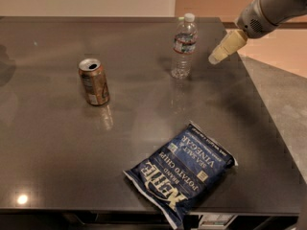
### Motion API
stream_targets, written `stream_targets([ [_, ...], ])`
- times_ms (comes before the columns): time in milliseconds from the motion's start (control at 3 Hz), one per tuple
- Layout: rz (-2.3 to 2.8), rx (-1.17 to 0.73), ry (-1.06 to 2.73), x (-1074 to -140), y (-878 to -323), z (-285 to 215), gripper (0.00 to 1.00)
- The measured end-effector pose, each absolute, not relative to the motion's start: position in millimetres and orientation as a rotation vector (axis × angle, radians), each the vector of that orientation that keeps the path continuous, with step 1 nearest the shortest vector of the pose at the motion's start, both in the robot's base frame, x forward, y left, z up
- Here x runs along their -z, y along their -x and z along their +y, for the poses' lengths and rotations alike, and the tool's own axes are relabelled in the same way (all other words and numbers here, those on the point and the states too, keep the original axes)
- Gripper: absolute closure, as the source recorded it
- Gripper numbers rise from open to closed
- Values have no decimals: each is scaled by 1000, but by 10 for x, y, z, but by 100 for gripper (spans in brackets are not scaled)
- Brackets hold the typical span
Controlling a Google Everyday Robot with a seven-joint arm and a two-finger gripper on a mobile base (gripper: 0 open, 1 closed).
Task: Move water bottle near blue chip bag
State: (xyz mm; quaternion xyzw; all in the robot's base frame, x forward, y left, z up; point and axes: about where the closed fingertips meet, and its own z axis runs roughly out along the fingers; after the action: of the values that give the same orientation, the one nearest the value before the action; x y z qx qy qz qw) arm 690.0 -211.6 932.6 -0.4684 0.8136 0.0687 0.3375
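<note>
Warm, moderate indoor light falls from above on the glossy dark desk [144,128]. A faint reflection of the bottle [184,44] runs down the surface in front of it. The can [94,81], left of the bottle, throws a brighter one. Far to the lower left of the bottle, a small glare spot [21,199] shines near the front edge. The pale hand [221,53], hanging just right of the bottle, is evenly lit and stands out against the dark desk.
</note>
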Motion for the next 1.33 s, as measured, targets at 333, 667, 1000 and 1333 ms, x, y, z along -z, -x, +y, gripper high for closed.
stream_targets([
  [333,2072,-260,1225,-9339,-6984,-1877,0],
  [667,2029,-337,1240,-9352,-7004,-1617,0],
  [1000,1997,-397,1249,-9340,-7013,-1384,0],
  [1333,1973,-435,1253,-9323,-7059,-1235,0],
])
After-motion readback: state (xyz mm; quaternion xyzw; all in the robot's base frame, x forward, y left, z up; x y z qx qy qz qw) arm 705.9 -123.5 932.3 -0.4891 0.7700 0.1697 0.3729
